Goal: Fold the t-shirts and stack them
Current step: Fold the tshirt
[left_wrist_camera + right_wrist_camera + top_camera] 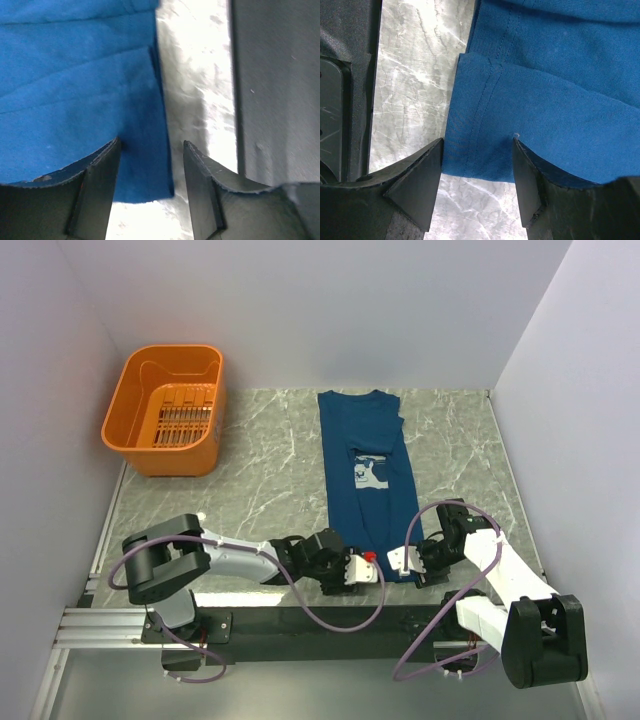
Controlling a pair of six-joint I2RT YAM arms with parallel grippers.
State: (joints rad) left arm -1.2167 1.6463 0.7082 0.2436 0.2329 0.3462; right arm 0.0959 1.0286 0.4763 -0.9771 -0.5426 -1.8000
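An orange basket sits far left on the marble tabletop. The left hand, unclenched, straddles the near-left corner of a navy t-shirt lying centre, folded into 1 long strip. The right hand, also unclenched, straddles its near-right corner.

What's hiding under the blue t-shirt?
The t-shirt lies flat on the grey marbled table, which shows all around it. It is folded into a narrow strip, so some cloth covers other cloth. Anything beneath the cloth cannot be seen.
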